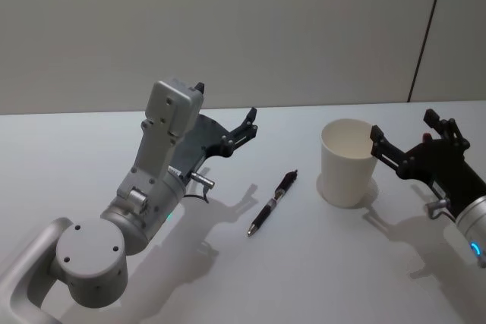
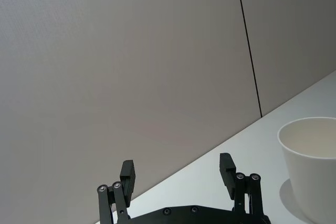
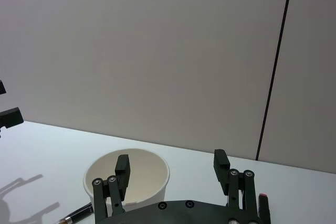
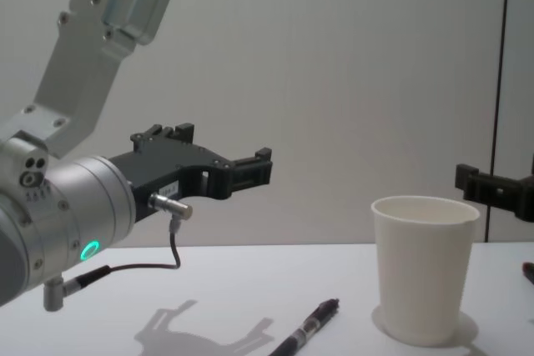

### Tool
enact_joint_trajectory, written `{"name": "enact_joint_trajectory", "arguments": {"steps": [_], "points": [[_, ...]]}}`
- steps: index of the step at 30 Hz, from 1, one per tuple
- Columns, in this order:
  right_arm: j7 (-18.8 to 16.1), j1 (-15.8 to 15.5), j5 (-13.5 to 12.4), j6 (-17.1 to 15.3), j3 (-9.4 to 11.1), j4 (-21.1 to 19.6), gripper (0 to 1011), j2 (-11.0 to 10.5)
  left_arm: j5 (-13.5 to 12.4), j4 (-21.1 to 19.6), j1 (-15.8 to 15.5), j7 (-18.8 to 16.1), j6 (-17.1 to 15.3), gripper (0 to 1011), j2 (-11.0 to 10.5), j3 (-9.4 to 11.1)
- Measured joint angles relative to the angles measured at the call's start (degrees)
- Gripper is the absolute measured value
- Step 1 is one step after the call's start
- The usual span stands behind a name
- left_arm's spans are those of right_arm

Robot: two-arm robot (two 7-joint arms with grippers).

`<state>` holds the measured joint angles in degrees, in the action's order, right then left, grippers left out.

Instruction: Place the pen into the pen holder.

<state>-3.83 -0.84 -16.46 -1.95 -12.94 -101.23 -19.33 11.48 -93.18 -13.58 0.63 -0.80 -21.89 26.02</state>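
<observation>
The pen (image 1: pixel 272 204) lies flat on the table (image 1: pixel 304 278), just left of the upright pen holder (image 1: pixel 347 163). The left gripper (image 2: pixel 177 170) hangs in the air left of the pen, fingers apart. The right gripper (image 3: pixel 171 162) is at the pen holder's right side, fingers apart, maybe touching it.

Black pen (image 1: pixel 272 203) flat (left of cup (image 1: pixel 347 162)), upright

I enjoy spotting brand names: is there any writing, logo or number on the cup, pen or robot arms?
No text is readable.
Pen holder: plain white, no print.
Pen: any lettering is too small to read.
Left gripper, right gripper: black, with a small label on the left one, too small to read.
Left arm: tiny marks on its wrist housing, too small to read.
</observation>
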Motion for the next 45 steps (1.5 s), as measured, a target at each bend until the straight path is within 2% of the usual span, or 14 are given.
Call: {"name": "enact_joint_trajectory", "arguments": {"steps": [45], "points": [[-0.02, 0.01, -0.01, 0.0, 0.04, 0.0, 1002, -0.02, 0.0, 0.0, 0.0, 0.0, 0.0, 1001, 0.0, 0.0]]}}
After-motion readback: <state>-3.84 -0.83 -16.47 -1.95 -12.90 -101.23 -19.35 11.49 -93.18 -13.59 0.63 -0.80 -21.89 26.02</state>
